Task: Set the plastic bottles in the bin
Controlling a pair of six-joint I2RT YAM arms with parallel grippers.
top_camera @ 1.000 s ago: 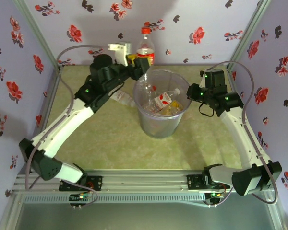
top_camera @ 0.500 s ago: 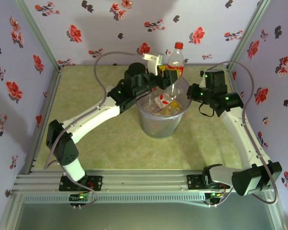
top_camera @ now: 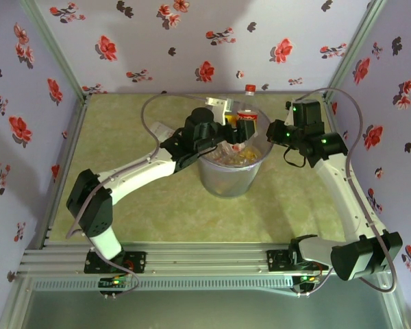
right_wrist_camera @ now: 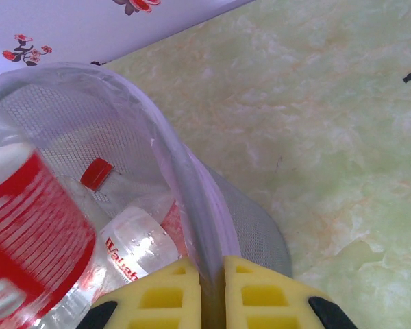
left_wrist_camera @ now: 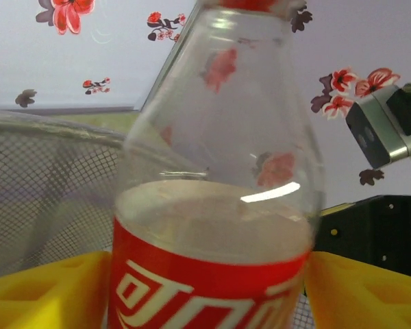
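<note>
One bin (top_camera: 226, 179) mid-table (top_camera: 151, 205), with open green surface in front of it and to both sides. Right pincer (right_wrist_camera: 212, 291) is clamped on the bin's right rim. I count at least three bottles for sure. A red-capped bottle (right_wrist_camera: 127, 236) lies inside. A red-labelled bottle (left_wrist_camera: 212, 219) stands upright over the bin's far side, between the left pincer (left_wrist_camera: 205, 281) fingers; gripped or loose, I can't tell.

Left tool (top_camera: 238, 130) has lowered the red-capped bottle (top_camera: 247, 113) into the bin (top_camera: 226, 181), apparently releasing it.
</note>
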